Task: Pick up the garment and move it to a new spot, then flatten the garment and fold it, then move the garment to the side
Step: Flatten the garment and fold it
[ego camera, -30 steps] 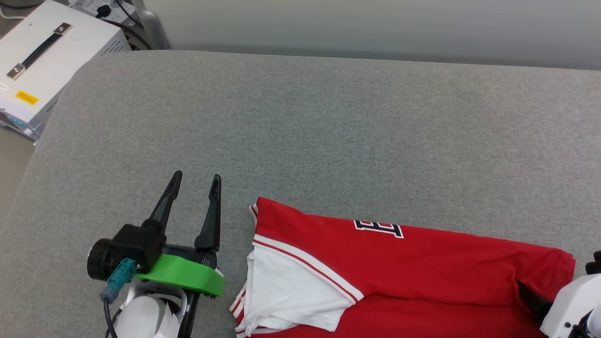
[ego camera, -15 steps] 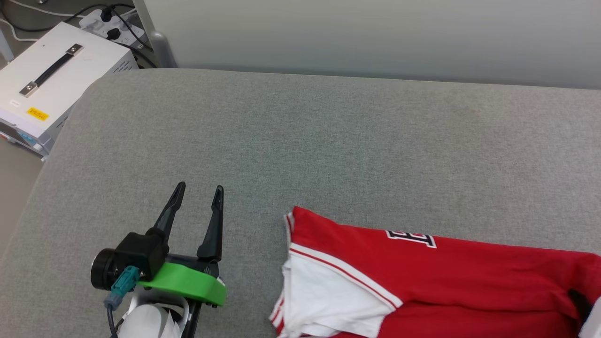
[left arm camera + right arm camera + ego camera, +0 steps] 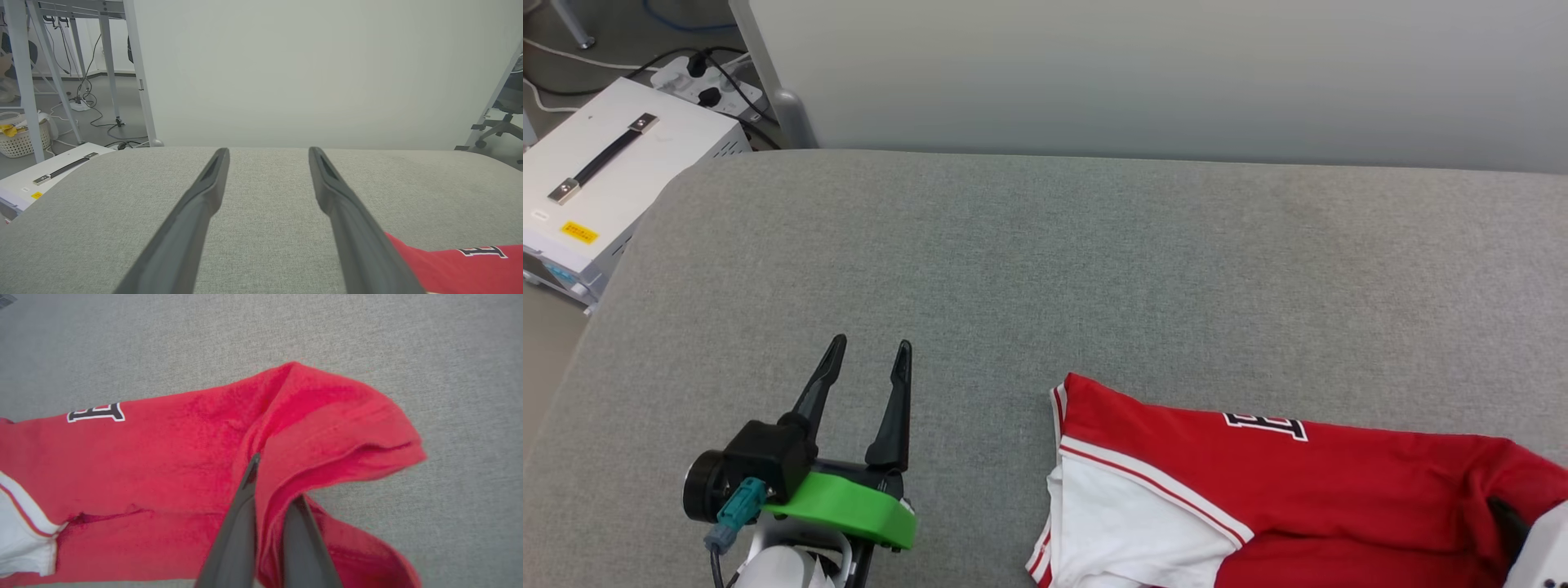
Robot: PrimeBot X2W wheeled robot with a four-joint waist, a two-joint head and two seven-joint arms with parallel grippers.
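The garment (image 3: pixel 1339 490), a red jersey shirt with a white sleeve and a black-and-white letter, lies folded at the lower right of the grey table (image 3: pixel 1094 269). In the right wrist view my right gripper (image 3: pixel 273 477) is shut on a raised fold of the garment's (image 3: pixel 163 465) red cloth near its end. In the head view one dark finger of the right gripper (image 3: pixel 1507 523) shows at the shirt's right end. My left gripper (image 3: pixel 870 345) hovers open to the left of the shirt, apart from it, nothing between its fingers (image 3: pixel 204 196). The garment's (image 3: pixel 457 265) edge shows at that view's lower right.
A white box (image 3: pixel 605 171) with a black handle sits on the floor off the table's far left corner, beside a power strip (image 3: pixel 698 77) and cables. A pale wall panel (image 3: pixel 1176 73) runs behind the table. An office chair (image 3: pixel 502 122) stands off to the right.
My right gripper has shut on the garment's fold and drawn the shirt to the right, away from the left gripper. The head camera has tilted. The left gripper stays open.
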